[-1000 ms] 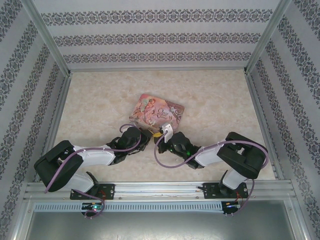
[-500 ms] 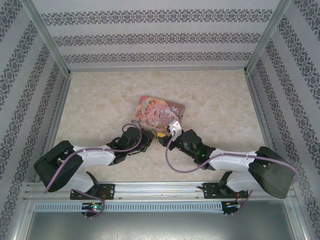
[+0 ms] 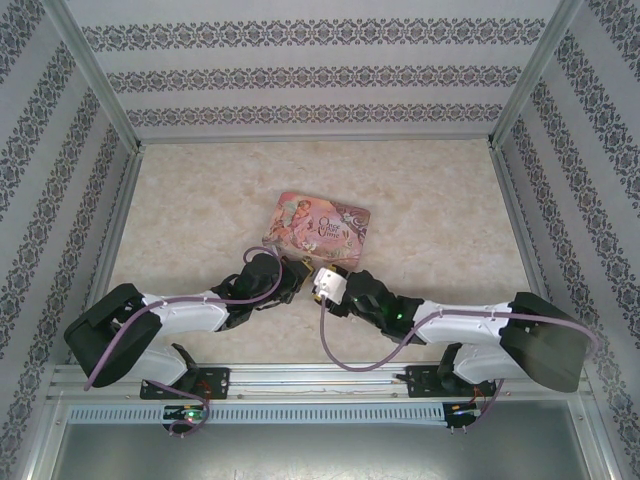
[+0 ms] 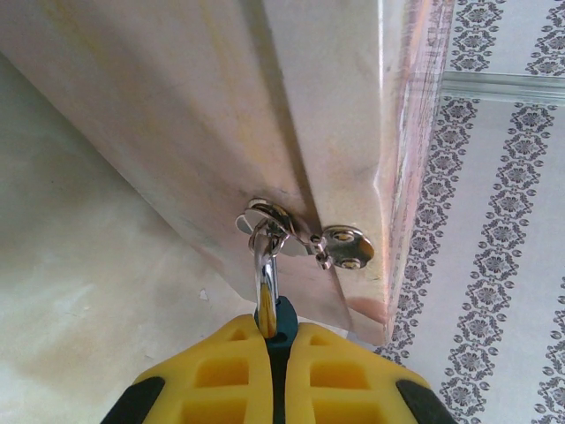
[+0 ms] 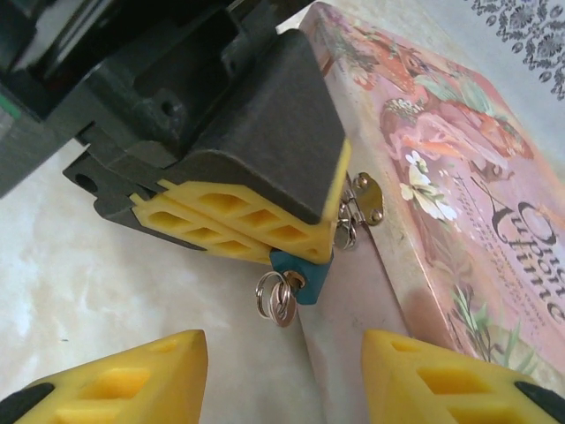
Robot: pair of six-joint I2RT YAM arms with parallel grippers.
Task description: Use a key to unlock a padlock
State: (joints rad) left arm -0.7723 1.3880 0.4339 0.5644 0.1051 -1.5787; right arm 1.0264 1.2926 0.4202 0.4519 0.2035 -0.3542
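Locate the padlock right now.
In the right wrist view the padlock sits centre frame, pinched between the yellow fingers of the left gripper, its shackle hooked through the clasp on the pink tin's near edge.

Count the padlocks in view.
1. The blue padlock sits at the pink tin's clasp on its near side, clamped in the left gripper. Another may be hidden from view.

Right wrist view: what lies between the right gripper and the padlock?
The key on its ring, hanging from the padlock, as the right wrist view shows.
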